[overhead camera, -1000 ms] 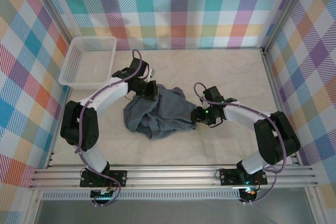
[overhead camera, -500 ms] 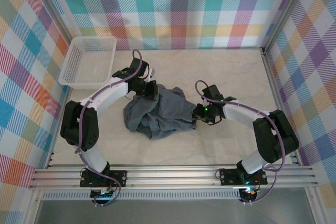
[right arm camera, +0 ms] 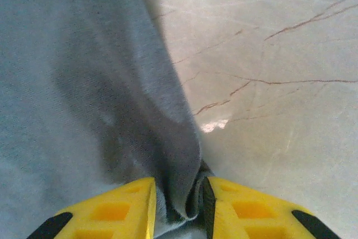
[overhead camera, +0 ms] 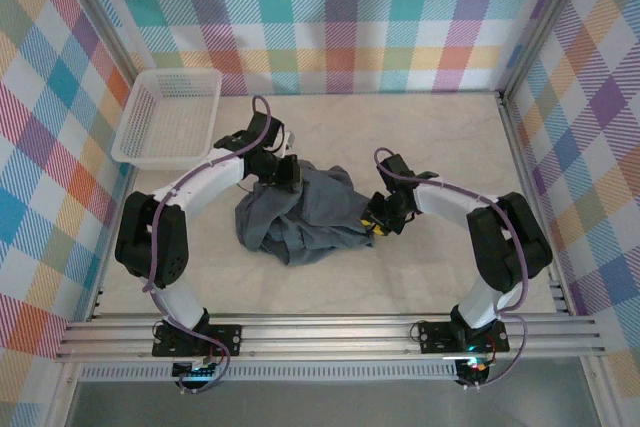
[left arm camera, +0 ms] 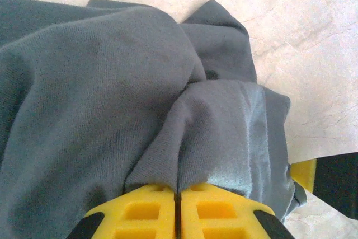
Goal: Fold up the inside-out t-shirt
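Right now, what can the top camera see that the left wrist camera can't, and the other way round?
Top view extras: the white basket in the far left corner, the checkered walls, and the right claw at the t-shirt's right edge. Left wrist view extras: up close, the left claw's yellow fingers pressed together on a fold of cloth. Both share: the crumpled grey t-shirt lying on the pale marble table.

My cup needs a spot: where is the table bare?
Bare table runs along the back wall right of the white basket, and between the t-shirt and the near rail. Crowded in the middle: left arm and right arm grip the t-shirt.
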`<control>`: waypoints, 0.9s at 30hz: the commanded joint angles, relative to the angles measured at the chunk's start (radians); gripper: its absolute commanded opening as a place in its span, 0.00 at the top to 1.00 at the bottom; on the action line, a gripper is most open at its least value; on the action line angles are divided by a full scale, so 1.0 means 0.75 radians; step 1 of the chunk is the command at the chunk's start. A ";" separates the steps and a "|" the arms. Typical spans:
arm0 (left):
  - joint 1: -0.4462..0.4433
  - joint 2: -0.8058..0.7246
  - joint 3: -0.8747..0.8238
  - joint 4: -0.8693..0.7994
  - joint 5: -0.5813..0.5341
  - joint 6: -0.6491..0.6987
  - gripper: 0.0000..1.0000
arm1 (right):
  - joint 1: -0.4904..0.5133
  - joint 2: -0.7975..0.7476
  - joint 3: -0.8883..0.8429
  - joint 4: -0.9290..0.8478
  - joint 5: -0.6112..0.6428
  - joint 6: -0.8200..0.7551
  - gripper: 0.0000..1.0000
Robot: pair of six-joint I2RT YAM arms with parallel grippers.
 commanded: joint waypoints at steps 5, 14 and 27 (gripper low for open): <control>-0.009 -0.028 -0.018 -0.009 -0.017 -0.003 0.90 | 0.011 0.038 0.022 -0.085 0.022 0.061 0.80; -0.005 -0.070 -0.009 -0.043 -0.098 0.027 0.94 | -0.002 -0.146 0.054 -0.175 0.213 -0.010 1.00; 0.100 -0.295 -0.024 0.022 0.115 0.047 0.96 | -0.103 -0.596 0.174 -0.120 0.327 -0.427 1.00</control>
